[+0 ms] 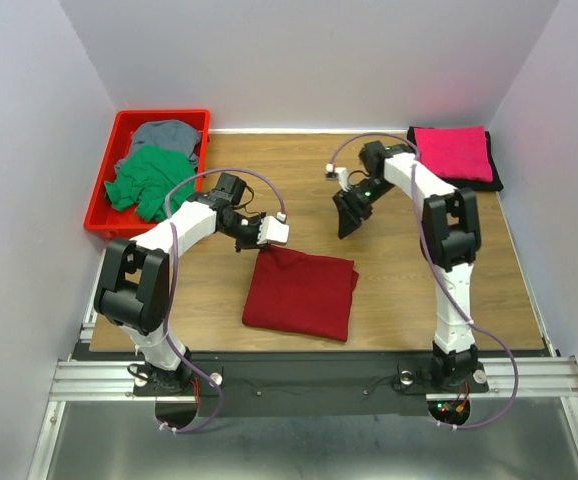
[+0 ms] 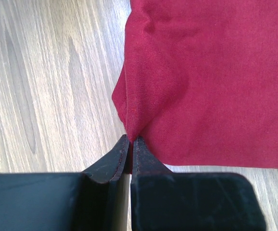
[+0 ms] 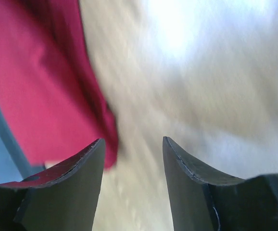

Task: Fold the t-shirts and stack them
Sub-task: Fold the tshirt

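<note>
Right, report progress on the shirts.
Done: pink shirt folded on the black shirt, far right corner. In hand: dark red shirt folded at centre, left end effector pinching its corner, right end effector open and empty. Left: green shirt and grey shirt crumpled in the red tray.

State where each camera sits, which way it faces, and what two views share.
Top: above, behind the arms, looking down on the table; both arms show.
Left wrist: faces down; left claw pinches the dark red shirt.
Right wrist: blurred, faces the table; right claw open.
Shared: top and left wrist show that pinch.
</note>
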Available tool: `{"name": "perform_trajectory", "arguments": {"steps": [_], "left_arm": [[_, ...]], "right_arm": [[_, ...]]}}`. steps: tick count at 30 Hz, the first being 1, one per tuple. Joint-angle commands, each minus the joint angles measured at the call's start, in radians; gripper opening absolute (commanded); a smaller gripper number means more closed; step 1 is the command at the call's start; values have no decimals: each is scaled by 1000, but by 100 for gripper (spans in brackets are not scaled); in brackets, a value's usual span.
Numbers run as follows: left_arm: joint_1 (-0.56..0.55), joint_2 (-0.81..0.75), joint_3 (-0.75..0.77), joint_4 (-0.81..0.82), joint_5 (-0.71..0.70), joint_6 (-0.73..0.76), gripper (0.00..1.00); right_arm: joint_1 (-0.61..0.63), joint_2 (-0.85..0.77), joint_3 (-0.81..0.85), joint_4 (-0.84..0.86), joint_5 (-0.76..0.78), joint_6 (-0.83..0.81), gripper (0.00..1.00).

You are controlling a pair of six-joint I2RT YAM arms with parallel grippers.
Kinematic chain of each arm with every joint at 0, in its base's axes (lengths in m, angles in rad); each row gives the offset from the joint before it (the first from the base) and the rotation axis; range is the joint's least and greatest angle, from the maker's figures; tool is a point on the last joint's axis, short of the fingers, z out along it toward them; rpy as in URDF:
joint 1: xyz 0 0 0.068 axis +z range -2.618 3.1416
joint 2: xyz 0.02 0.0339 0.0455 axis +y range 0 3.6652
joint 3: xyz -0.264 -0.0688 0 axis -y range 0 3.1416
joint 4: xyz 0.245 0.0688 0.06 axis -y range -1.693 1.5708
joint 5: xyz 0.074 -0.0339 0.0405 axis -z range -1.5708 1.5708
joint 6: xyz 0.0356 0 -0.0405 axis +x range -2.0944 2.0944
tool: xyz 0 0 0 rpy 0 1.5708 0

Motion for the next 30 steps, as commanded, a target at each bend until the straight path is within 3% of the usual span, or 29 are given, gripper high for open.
{"name": "perform_trajectory", "arguments": {"steps": [1,11,14,18,27,30], "left_arm": [[-8,-2,11,7,37,21,1],[-22,-2,10,3,27,16,3],[-24,-3,11,5,24,9,3],[-25,0,8,14,18,-4,3],[-25,-12,-10,30,14,-11,4],[-27,-20,-19,31,13,-8,4]], "right_arm": [[-4,-130,-118,-106,45,-119,57],[-2,-124,-245,-13,50,-88,65],[-1,-110,-239,-16,30,-96,59],[-1,-113,-238,-58,-24,-125,44],[-2,-116,-270,-103,-36,-130,49],[-1,-114,-279,-79,-36,-114,44]]}}
